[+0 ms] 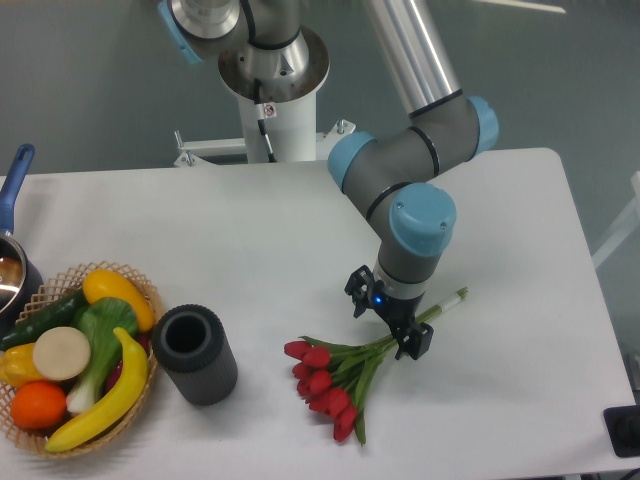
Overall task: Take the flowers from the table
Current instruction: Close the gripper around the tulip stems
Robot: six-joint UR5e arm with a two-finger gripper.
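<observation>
1. Grey-green wall behind; large flat white rectangular table (250, 250) with rounded corners fills the view, arm pedestal at its far edge.
2. Bunch of red tulips with long green stems (335, 380) lies flat near the front edge, right of centre. Blooms point left and near; stems run up to the right, pale stem ends poking out past the gripper.
3. Black two-finger gripper (392, 325) hangs wrist-down directly over the stems, just behind the blooms. Fingers appear to straddle the stem bundle. They have not closed on it: the gripper is open.
4. Stems look the sensible target: narrow and firm, while the heads would crush.
5. Judgement: grasp stage, flowers not yet lifted, all of them resting on the table.
6. Left of the bunch, well apart: dark grey cylindrical cup (195, 352), upright. Further left, woven wicker basket (148, 295) of plastic fruit and vegetables. Blue-handled saucepan (12, 250) at the left edge.
7. Risk: long bunch may droop or swing on lifting.
</observation>
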